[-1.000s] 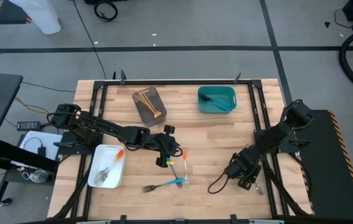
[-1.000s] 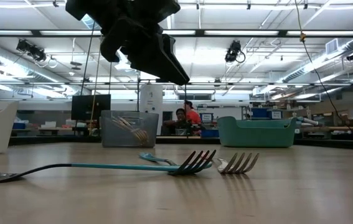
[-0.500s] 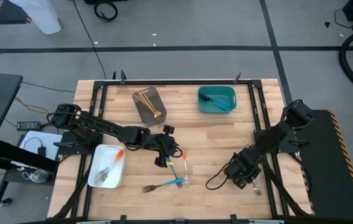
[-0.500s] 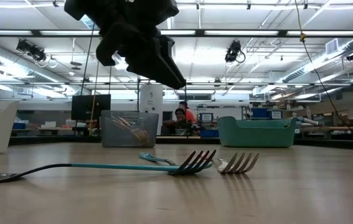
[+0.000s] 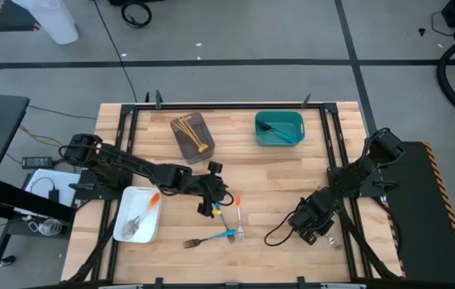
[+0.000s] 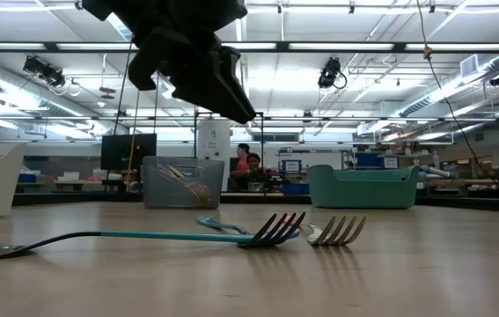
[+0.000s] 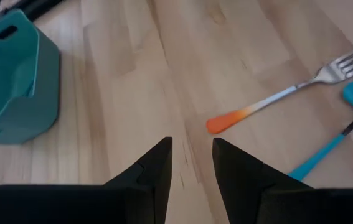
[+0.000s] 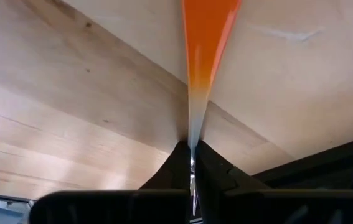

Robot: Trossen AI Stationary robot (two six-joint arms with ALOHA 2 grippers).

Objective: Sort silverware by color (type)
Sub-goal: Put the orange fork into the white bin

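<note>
Stretching under bright ceiling lights, the wooden table [image 5: 275, 172] is carrying a grey tray [image 5: 192, 136] of gold forks [image 5: 188, 128], a teal tray [image 5: 279, 128] and a white tray [image 5: 137, 214]. The right gripper [image 8: 192, 163] is pinching an orange-handled fork [image 8: 205, 37]; the left gripper [image 7: 191, 163] is hanging open near another orange fork [image 7: 276, 102].

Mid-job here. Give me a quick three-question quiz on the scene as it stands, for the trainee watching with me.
1. True or false: the left hand is open and empty.
2. Which tray holds the gold forks? A) grey B) teal C) white
3. Fill in: the right hand is shut on a fork with an ___ handle.

Key: 1 true; 2 A, the grey tray; 3 orange.
</note>
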